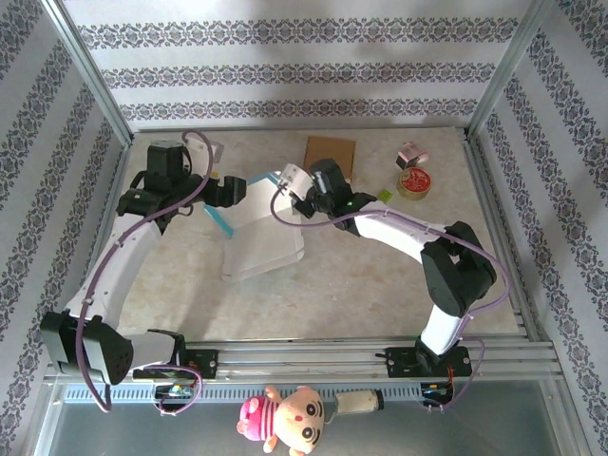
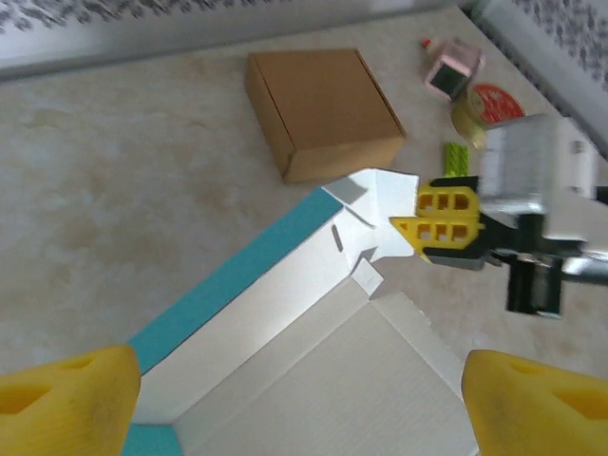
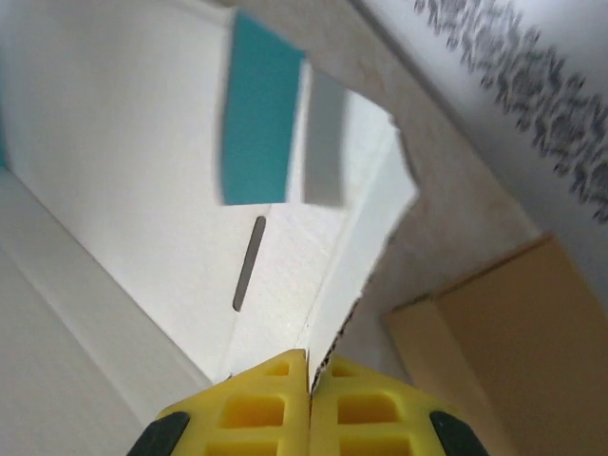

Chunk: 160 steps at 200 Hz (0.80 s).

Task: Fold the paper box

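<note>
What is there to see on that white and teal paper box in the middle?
The paper box is thin white card with a teal outside, half folded: base panel held up at a tilt, one long wall raised, slotted corner flaps loose. It is mid-table near a brown box. The right hand pinches its far corner flap.

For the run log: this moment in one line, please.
left gripper open | right gripper shut on paper box corner flap | fold unfinished

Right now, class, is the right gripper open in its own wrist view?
No, the right gripper is shut, pinching a flap of the white paper box.
</note>
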Each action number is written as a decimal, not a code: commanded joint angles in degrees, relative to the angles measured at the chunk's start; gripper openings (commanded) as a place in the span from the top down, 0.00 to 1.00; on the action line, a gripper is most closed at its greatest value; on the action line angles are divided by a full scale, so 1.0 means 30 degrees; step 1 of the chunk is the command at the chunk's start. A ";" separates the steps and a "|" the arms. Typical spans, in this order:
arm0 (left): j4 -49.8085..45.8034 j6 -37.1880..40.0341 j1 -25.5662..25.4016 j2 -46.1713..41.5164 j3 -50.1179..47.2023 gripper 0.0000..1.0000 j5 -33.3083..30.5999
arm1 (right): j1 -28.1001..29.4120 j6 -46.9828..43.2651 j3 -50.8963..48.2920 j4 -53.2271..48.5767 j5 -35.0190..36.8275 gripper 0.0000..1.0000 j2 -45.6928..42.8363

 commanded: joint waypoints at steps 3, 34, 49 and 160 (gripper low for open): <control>-0.2447 0.3968 0.0122 0.0674 0.0555 0.12 0.2645 | -0.0198 -0.0656 -0.2123 0.2665 -0.1256 1.00 0.0664; -0.6221 0.8177 0.0122 0.2874 0.3057 0.13 0.4326 | -0.0516 -0.1881 -0.3107 0.4714 -0.2599 1.00 0.0839; -0.9566 0.9863 0.0114 0.5102 0.5476 0.12 0.4654 | -0.0586 -0.2775 -0.3363 0.5688 -0.2773 1.00 0.1026; -0.1789 -0.3600 -0.1619 0.7000 0.1466 0.24 0.6098 | -0.1097 -0.3879 -0.3095 0.8897 -0.3748 1.00 0.1921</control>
